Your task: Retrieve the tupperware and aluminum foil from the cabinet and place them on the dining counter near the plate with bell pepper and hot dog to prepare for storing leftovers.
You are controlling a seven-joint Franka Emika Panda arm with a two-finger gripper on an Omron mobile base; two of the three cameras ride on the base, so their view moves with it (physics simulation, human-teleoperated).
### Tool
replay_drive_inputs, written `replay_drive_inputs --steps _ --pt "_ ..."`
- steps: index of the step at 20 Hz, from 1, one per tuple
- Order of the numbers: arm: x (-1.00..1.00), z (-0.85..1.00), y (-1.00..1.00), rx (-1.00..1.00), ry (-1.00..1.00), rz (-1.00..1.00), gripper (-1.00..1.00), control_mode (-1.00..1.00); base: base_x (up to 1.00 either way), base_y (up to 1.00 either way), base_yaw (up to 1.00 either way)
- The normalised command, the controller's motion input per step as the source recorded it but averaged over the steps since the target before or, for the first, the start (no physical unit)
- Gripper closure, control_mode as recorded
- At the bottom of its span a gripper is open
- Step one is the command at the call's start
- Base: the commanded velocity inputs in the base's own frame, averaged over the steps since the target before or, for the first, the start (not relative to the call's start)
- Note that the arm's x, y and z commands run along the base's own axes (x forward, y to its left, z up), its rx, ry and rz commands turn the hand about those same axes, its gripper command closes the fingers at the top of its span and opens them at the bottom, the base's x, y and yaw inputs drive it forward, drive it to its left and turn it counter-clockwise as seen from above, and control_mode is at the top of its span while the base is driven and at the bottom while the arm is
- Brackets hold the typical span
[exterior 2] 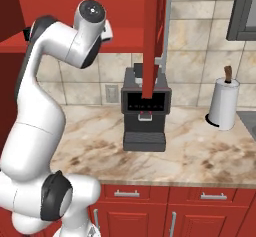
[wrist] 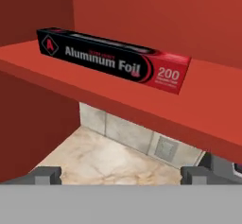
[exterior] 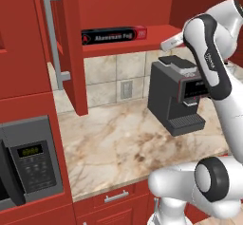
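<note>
The aluminum foil (wrist: 113, 61), a long black box with a red end, lies on the red shelf (wrist: 94, 93) of the open cabinet (exterior: 123, 5); it is also on the shelf in the left base view (exterior: 114, 35). My gripper (wrist: 121, 175) is open, fingertips wide apart, a short way in front of the shelf and slightly below the box, holding nothing. My hand (exterior: 172, 42) hovers at the shelf's right end. The cabinet door (exterior: 71, 43) stands swung open on the left. The tupperware, dining counter and plate are out of view.
A dark coffee machine (exterior: 178, 96) stands on the marble worktop (exterior: 118, 148) right under the shelf and my hand. A second cabinet door (exterior 2: 152, 41) hangs edge-on above it. A paper towel roll (exterior 2: 223, 103) stands at the right; a microwave (exterior: 28, 164) at the lower left.
</note>
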Motion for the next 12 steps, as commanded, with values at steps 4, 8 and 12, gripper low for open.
replay_drive_inputs --steps 4,8,12 --pt "0.7 0.0 0.0 0.02 0.0 0.13 -1.0 -1.0 0.0 0.0 0.0" --pt "0.68 0.0 0.0 0.02 0.0 0.14 -1.0 -1.0 0.0 0.0 0.0" --pt "0.58 0.0 0.0 0.01 0.0 0.15 -1.0 -1.0 0.0 0.0 0.0"
